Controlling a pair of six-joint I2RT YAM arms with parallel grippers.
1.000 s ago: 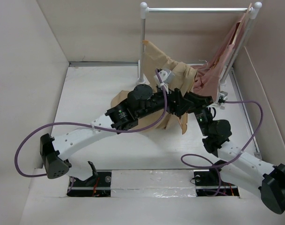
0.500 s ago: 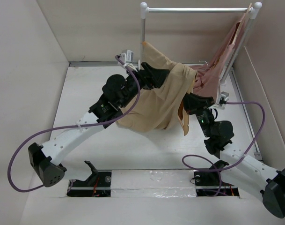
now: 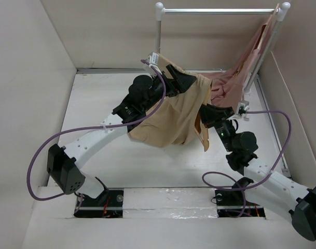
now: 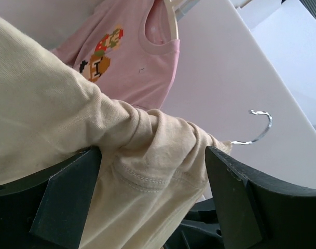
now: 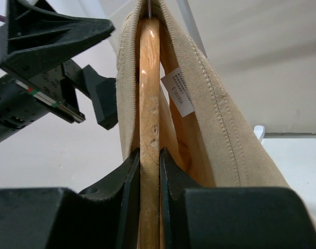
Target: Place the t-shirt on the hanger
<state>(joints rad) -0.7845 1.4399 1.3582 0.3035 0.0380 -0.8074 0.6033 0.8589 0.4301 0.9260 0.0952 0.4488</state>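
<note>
Mostly the t-shirt (image 3: 176, 116) is draped on the hanger (image 5: 149, 104) over the middle of the counter (image 3: 95, 104). Its neck band runs down both sides of the wooden arm, and the wire hook (image 4: 259, 129) pokes out past the cloth. At the shirt's 3 o'clock edge the right tool (image 5: 149, 166) is clamped on the hanger's wood. At its 12 o'clock the left tool (image 4: 152, 155) stands wide apart, with bunched cloth lying between its fingers. A pink garment (image 3: 228, 85) hangs at 2 o'clock, off the rail (image 3: 220, 10).
</note>
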